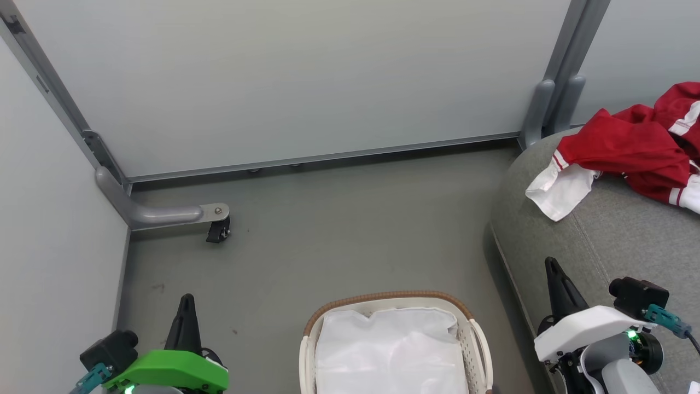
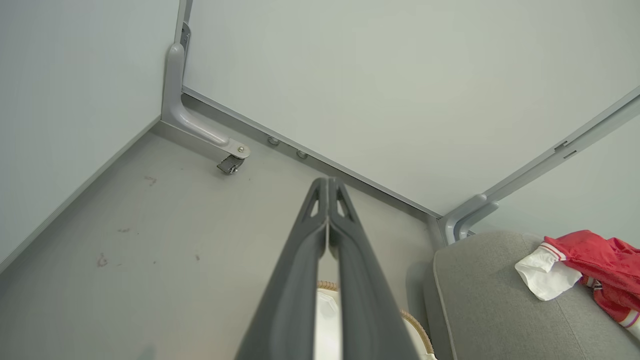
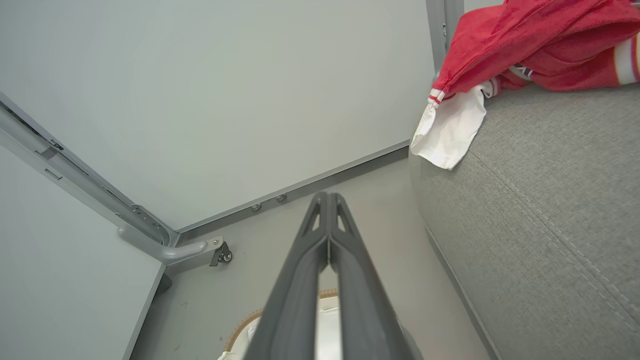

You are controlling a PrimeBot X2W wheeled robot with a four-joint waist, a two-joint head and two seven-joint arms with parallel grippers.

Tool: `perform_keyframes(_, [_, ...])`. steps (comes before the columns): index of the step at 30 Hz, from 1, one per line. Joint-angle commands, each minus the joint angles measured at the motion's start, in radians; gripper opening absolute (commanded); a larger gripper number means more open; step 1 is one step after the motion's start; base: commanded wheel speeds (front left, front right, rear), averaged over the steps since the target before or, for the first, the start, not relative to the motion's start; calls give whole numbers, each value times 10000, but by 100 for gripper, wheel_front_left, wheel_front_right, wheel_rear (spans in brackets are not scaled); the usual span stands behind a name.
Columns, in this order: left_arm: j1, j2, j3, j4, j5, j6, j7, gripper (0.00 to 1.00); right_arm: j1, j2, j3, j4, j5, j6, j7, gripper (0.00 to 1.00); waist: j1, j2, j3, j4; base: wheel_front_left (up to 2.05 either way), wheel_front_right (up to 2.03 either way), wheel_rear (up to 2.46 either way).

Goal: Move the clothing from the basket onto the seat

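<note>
Caster leg (image 1: 175, 213) on floor (image 1: 339, 235) L of basket (image 1: 383, 296), partition (image 1: 301, 82) behind.

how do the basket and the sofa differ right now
The basket is white perforated plastic with a brown woven rim; the sofa is grey stitched fabric. The basket is far smaller than the sofa. The basket shows a white liner inside; the sofa carries the red-and-white clothing. Both stand on the grey floor.

Open floor (image 1: 355, 230) lies between the basket (image 1: 383, 296) and the partition panels (image 1: 284, 82); a caster foot (image 1: 217, 230) intrudes at left. The seat (image 1: 618, 241) bounds the right, with clothing (image 1: 629, 148) heaped on its far part.
</note>
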Motion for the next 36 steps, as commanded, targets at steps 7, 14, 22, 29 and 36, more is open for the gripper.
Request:
perform_keyframes(7, [-292, 23, 257, -291, -1167, -122, 329, 0, -9, -69, -138, -342, 1449, -3, 331, 0, 0, 0, -1, -22, 0, 0, 0])
perform_keyframes(14, [-350, 25, 420, -387, -2008, -172, 579, 0, 19, -78, -213, -457, 2480, -4, 584, 0, 0, 0, -3, -41, 0, 0, 0])
perform_keyframes(22, [-402, 27, 605, -492, -2930, -226, 857, 0, 49, -86, -300, -577, 3597, -5, 858, 0, 0, 0, -4, -64, 0, 0, 0])
perform_keyframes(29, [-450, 30, 753, -584, -3684, -271, 1091, 0, 65, -94, -374, -675, 4522, -5, 1085, 0, 0, 0, -6, -85, 0, 0, 0])
perform_keyframes(36, [-495, 32, 896, -663, -4387, -312, 1300, 0, 87, -100, -441, -767, 5376, -6, 1293, 0, 0, 0, -7, -105, 0, 0, 0])
